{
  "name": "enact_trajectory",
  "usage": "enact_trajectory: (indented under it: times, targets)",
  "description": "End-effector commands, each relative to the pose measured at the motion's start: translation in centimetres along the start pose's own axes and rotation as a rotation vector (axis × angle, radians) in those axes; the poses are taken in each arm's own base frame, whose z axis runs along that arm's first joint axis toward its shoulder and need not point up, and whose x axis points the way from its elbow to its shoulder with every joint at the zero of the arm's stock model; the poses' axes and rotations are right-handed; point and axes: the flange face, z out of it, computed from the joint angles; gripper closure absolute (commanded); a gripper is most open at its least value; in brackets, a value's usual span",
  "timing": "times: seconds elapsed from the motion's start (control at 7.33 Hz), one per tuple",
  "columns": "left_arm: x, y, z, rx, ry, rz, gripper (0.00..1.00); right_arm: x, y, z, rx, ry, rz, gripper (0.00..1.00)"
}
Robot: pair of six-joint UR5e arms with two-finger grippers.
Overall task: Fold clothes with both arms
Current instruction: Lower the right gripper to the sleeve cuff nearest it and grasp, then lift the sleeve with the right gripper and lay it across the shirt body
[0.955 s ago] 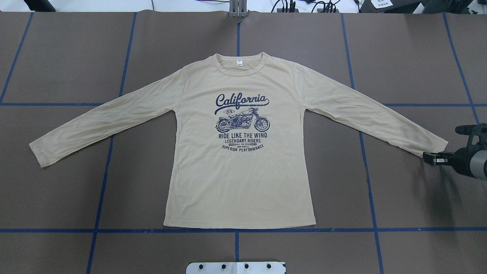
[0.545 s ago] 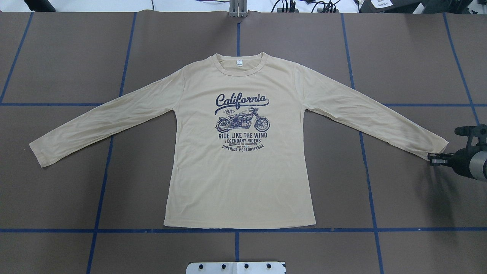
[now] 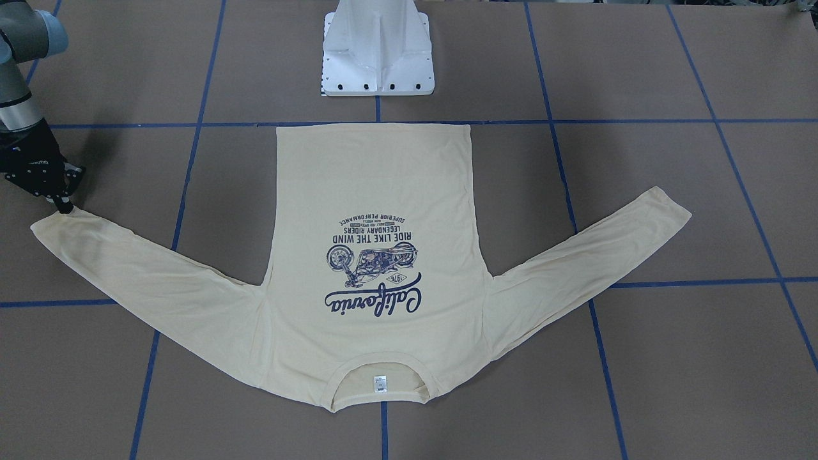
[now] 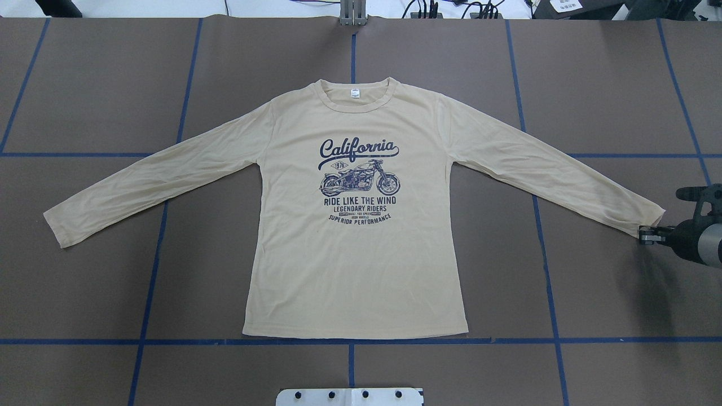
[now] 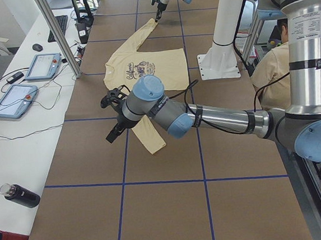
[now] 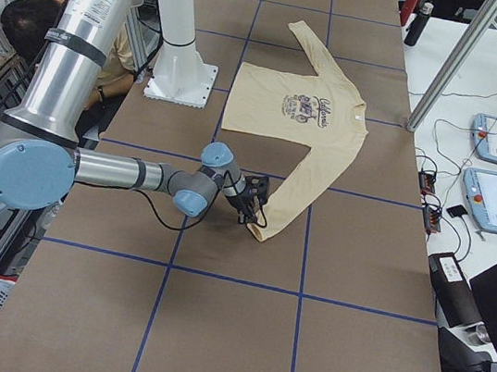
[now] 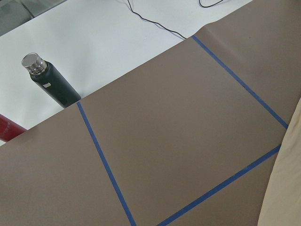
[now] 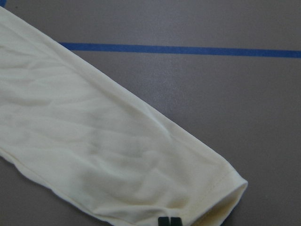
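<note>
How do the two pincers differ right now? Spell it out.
The right pincer sits low, tips at the cuff edge of the shirt sleeve on its side; the left pincer hangs higher, beside its sleeve, not touching it. The right pincer's tips stand close together; the left pincer's spread cannot be judged. Both are black and near a cuff.

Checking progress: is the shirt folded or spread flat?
Spread flat: the shirt lies print up, both sleeves stretched outward, no fold anywhere.
</note>
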Motion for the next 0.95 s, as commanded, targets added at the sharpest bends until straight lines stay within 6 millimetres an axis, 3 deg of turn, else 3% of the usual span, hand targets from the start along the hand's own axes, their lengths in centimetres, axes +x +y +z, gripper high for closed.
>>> enact_trajectory:
  times: [0.0, 0.14, 0.27, 0.55, 0.68, 0.82]
  targets:
    - [0.0, 0.1, 0.0, -0.001, 0.0, -0.001, 0.0, -1.6, -6.4, -4.7, 0.007, -0.094, 0.089, 1.0]
    - [0.0, 0.0, 0.0, 0.0, 0.0, 0.0, 0.0, -5.1, -9.7, -6.3, 0.049, -0.14, 0.092, 1.0]
    - [0.0, 0.0, 0.0, 0.0, 0.0, 0.0, 0.0, -9.9, -13.3, -7.0, 0.079, -0.173, 0.09, 1.0]
    - [0.0, 0.0, 0.0, 0.0, 0.0, 0.0, 0.0, -21.2, -21.4, -9.0, 0.144, -0.197, 0.089, 1.0]
    - [0.0, 0.0, 0.0, -0.001, 0.0, -0.001, 0.0, -27.8, -24.9, -11.1, 0.141, -0.192, 0.086, 1.0]
    - [0.0, 0.0, 0.0, -0.001, -0.002, -0.001, 0.0, -34.2, -26.0, -12.7, 0.133, -0.192, 0.066, 1.0]
